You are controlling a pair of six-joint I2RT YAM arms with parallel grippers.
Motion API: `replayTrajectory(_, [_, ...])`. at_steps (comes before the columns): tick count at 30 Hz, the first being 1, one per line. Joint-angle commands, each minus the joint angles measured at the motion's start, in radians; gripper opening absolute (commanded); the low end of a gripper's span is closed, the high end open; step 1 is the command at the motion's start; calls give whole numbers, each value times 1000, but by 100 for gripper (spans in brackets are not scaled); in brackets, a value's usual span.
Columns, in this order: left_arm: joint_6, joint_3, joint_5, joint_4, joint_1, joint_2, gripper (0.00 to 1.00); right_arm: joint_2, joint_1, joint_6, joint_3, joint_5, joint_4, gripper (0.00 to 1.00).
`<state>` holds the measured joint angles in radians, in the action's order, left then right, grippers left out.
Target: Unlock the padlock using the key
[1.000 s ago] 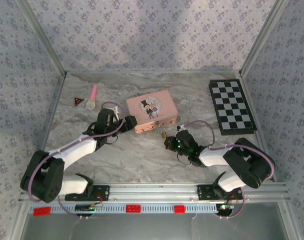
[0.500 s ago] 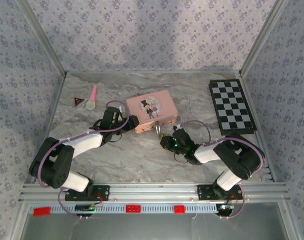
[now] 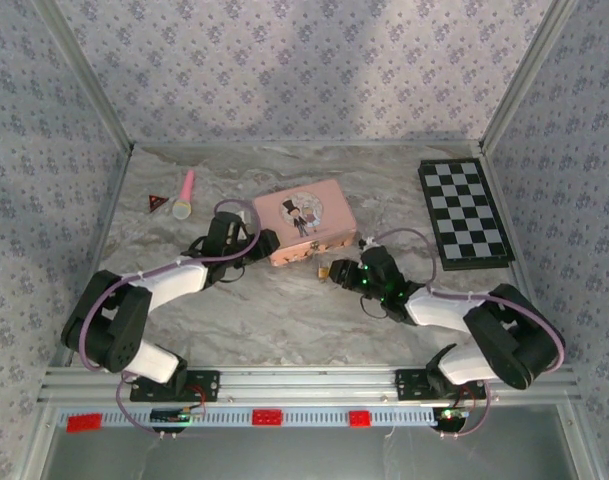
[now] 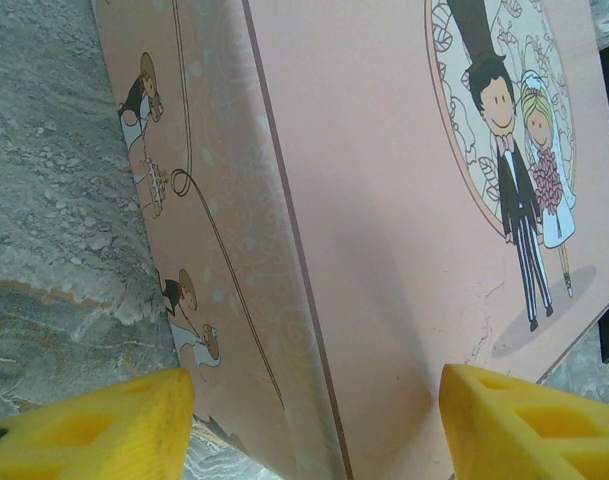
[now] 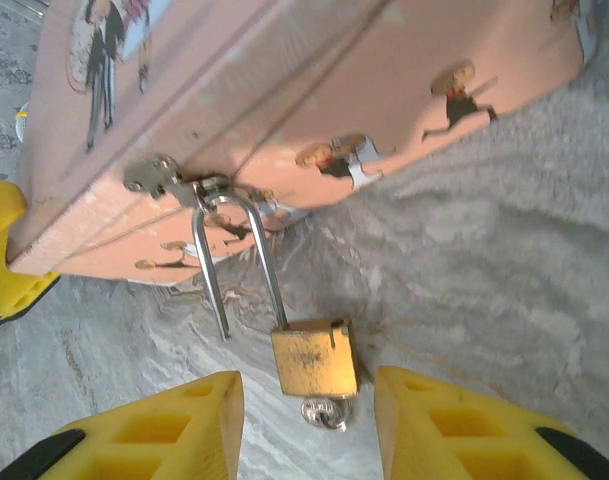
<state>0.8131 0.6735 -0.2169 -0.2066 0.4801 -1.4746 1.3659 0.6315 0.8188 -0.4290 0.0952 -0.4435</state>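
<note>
Right gripper (image 5: 306, 400) has opened off the padlock (image 5: 314, 358), shackle (image 5: 269, 270) pointing away into pink tin (image 5: 314, 90); left gripper (image 4: 314, 400) gapes around it.

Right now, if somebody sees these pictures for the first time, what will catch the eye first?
Probably the pink tin with its cartoon wedding couple, mid-table. Next, in the right wrist view, the small brass padlock hooked on the tin's hasp, its shackle open, between the yellow fingers of the right end effector. A black-and-white checkerboard lies at the far right.
</note>
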Motion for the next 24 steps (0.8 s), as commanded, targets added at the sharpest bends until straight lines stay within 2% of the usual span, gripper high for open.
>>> replayTrajectory(1, [11,33,-2,-8,5,-7,66,21,-34,-99,-65,70,66,39])
replayTrajectory(5, [7,42,3,4,5,-14,66,91,-53,-136,-120,125,41,37])
replayTrajectory(9, [6,51,-9,6,4,-24,66,167,-74,-148,-159,205,2,29])
replayTrajectory(24, [4,72,-37,3,0,-73,66,320,-81,-149,-213,291,-67,26])
